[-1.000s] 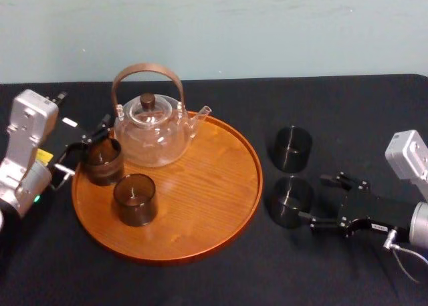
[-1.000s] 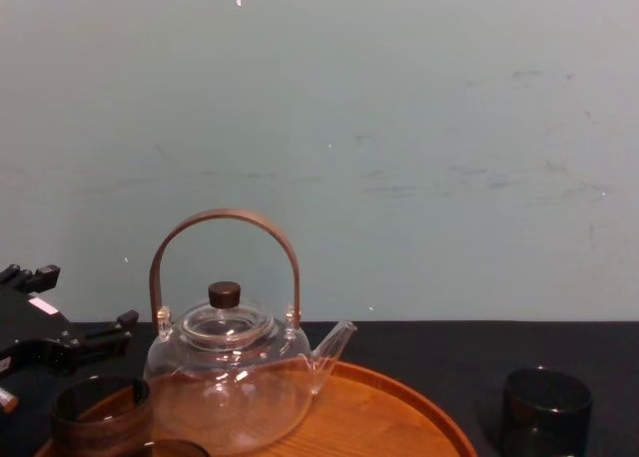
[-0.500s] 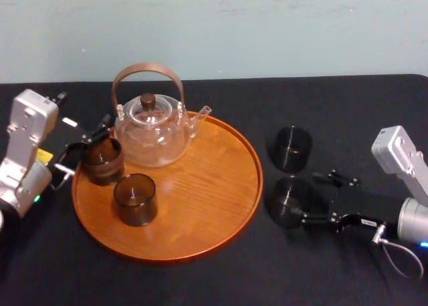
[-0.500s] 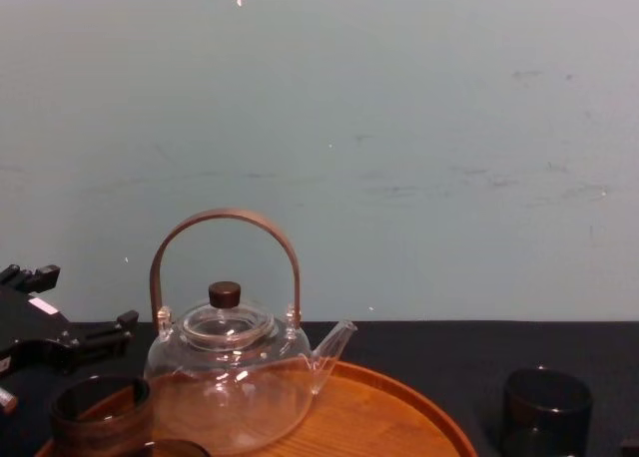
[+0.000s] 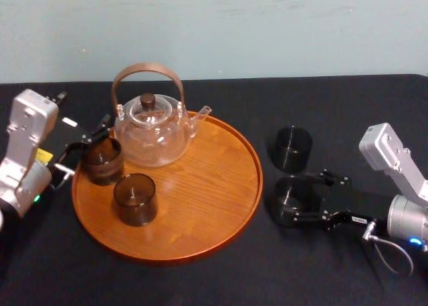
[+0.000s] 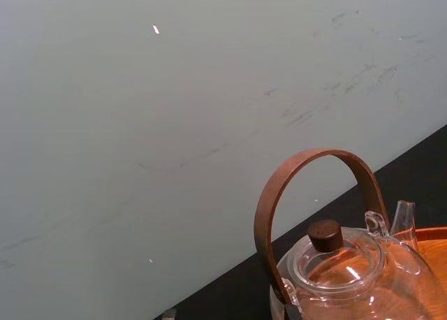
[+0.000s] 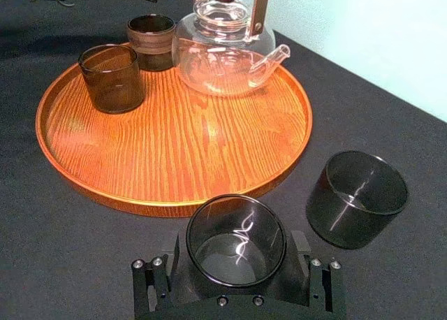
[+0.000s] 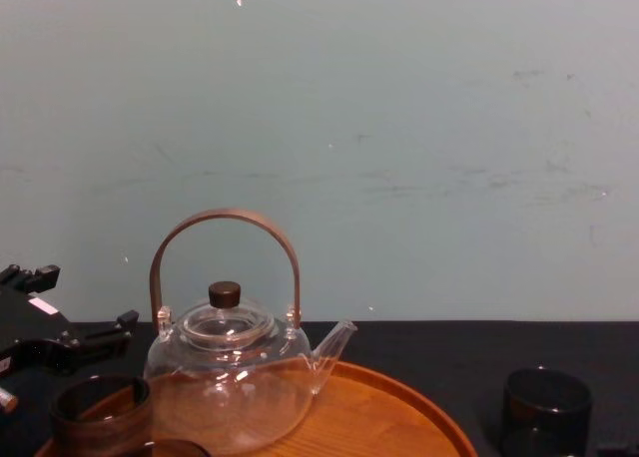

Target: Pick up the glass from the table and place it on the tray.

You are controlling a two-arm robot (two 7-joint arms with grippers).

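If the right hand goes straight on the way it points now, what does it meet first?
The right hand would meet the near glass first: it already stands between the open jaws. Beyond it, probably the tray rim.

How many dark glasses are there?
4. Two on the tray: one beside the teapot, near the left gripper, one in front. Two on the table to its right: the far one free, the near one between the right gripper's open fingers.
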